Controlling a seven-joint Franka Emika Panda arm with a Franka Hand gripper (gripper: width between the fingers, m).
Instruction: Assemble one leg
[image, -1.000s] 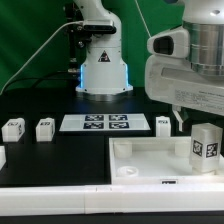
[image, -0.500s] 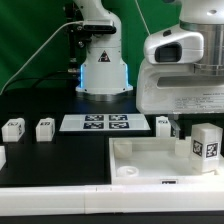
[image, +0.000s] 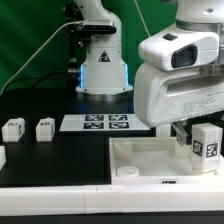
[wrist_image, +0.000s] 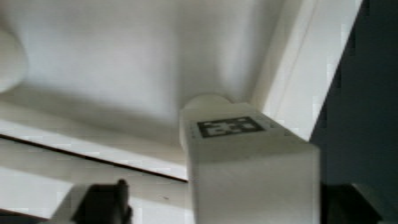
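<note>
black table (image: 60, 160) runs under the whole scene, and nearest the exterior camera lies the white tray (image: 117, 160), its low wall framing a shallow floor with a round socket at the near corner; further in, at the tray's far corner on the exterior view's right, the leg (image: 205, 143) stands upright, long axis vertical, tag facing the camera, though whether its foot sits in a socket is hidden; the gripper (image: 183, 137) hangs from the big white hand body at the leg, low over the tray, with one dark finger (image: 178, 133) showing below the housing and close to the leg's side; the wrist view looks down the leg (wrist_image: 249, 170), tag (wrist_image: 228, 127) on its upper face, and shows a dark finger (wrist_image: 103, 203) standing clear of it with bare tray between, so the jaws look spread wide and hold nothing, the second finger not being clear to see; by my reading the coming move turns on this: the leg is already in the finger gap, so the hand needs no sideways shift to straddle the block before it closes across the upright sides; behind the tray lies the marker board (image: 95, 123), two spare legs (image: 45, 128) rest well apart on the exterior view's left, and furthest back are the arm base (image: 103, 70) and green curtain (image: 30, 40)
</note>
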